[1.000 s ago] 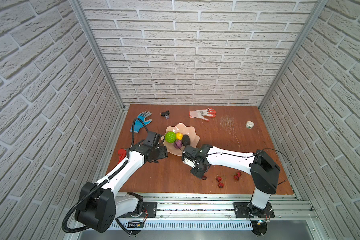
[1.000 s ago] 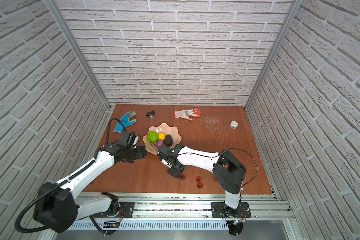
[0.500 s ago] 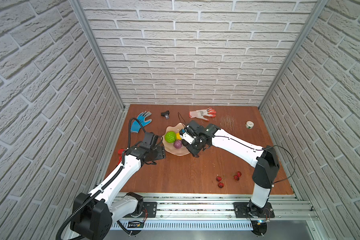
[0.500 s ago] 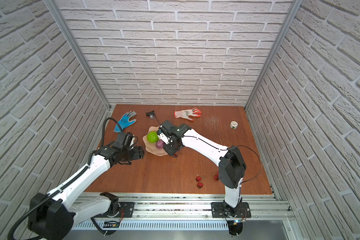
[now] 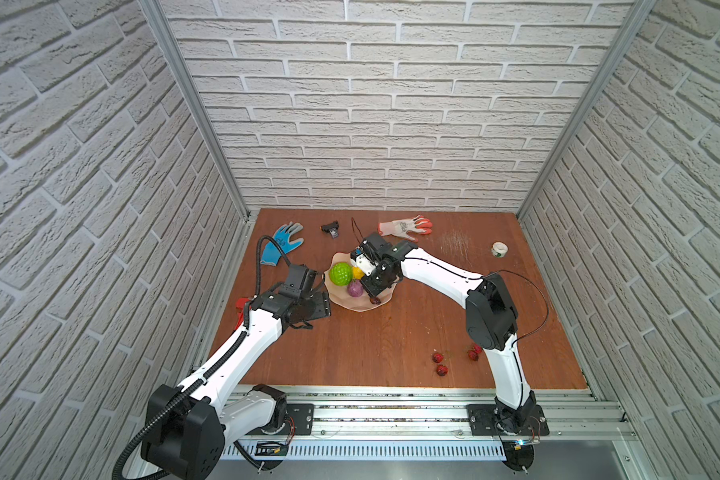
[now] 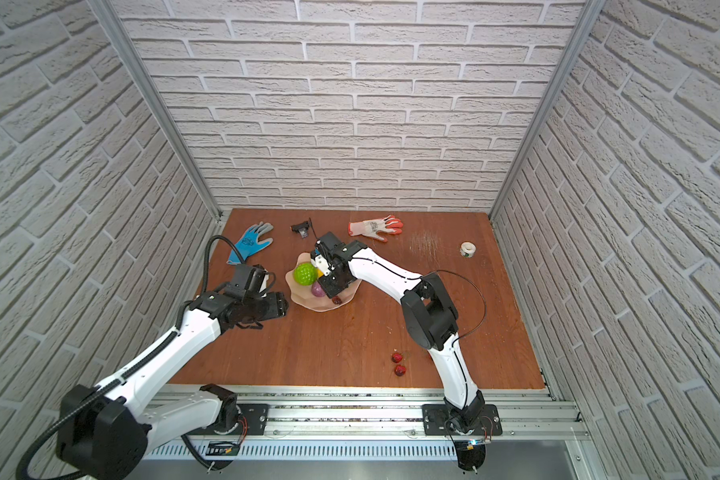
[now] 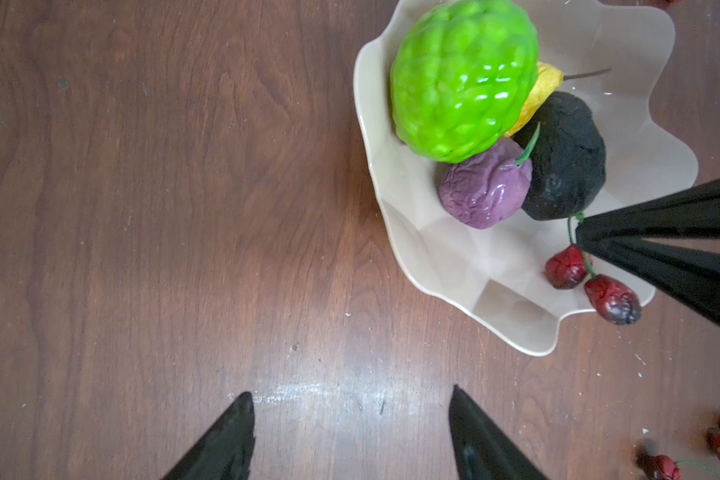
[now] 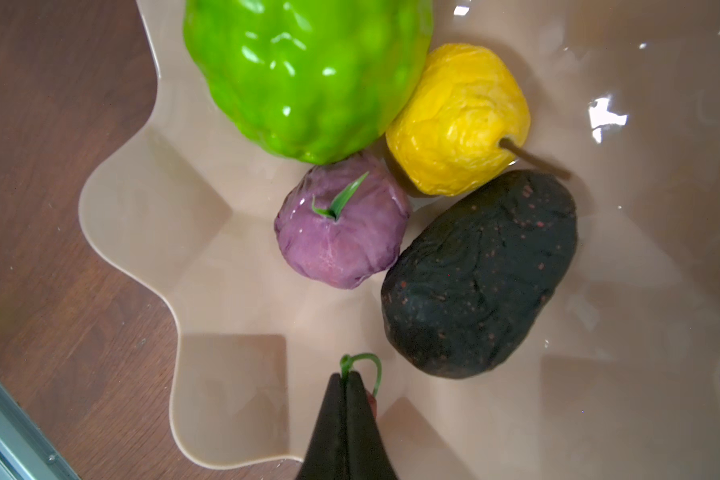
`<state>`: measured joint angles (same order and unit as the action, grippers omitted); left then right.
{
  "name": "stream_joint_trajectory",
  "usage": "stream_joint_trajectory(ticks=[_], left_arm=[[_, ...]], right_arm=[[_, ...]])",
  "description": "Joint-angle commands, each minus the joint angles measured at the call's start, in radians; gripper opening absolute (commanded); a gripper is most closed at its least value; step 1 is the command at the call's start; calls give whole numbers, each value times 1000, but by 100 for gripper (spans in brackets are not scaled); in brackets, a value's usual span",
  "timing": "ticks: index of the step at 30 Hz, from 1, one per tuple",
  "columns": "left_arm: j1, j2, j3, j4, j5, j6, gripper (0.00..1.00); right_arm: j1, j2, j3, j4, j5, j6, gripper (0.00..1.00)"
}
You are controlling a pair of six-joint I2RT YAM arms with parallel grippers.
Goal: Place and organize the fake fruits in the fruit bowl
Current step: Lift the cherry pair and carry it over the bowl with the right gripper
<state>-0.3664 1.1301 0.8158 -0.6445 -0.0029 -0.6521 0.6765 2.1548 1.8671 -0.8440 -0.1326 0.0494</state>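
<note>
Right gripper (image 8: pixel 346 376) pinching the stem of a red berry pair (image 7: pixel 566 272) at the fruit bowl's (image 8: pixel 142 216) five o'clock rim in both top views, bumpy green ball (image 8: pixel 308 75), yellow fruit (image 8: pixel 458 120), purple fruit (image 8: pixel 341 232), avocado (image 8: pixel 479 274) inside, left gripper (image 7: pixel 350 399) empty, jaws apart, at its eight o'clock, loose berries (image 5: pixel 441 363) on the table (image 5: pixel 371 336).

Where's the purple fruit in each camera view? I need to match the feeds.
Top view: purple fruit in the fruit bowl, just nearer than the green ball.
Top view: same place in the bowl.
Left wrist: wedged between green ball and avocado, at.
Right wrist: mid-bowl, green leaf showing.
Shared landmark: the bumpy green ball, against it everywhere.
</note>
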Motion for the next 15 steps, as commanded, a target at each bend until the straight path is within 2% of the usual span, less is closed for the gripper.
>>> stream_joint_trajectory(ticks=[1,15], left_arm=[[7,20,16,8,-6,-12,74],[7,40,55,-14,-18,-19,74]], right_arm=[[-18,6,40,48,-28,14,6],[-46,69,53,131,-92,20,6]])
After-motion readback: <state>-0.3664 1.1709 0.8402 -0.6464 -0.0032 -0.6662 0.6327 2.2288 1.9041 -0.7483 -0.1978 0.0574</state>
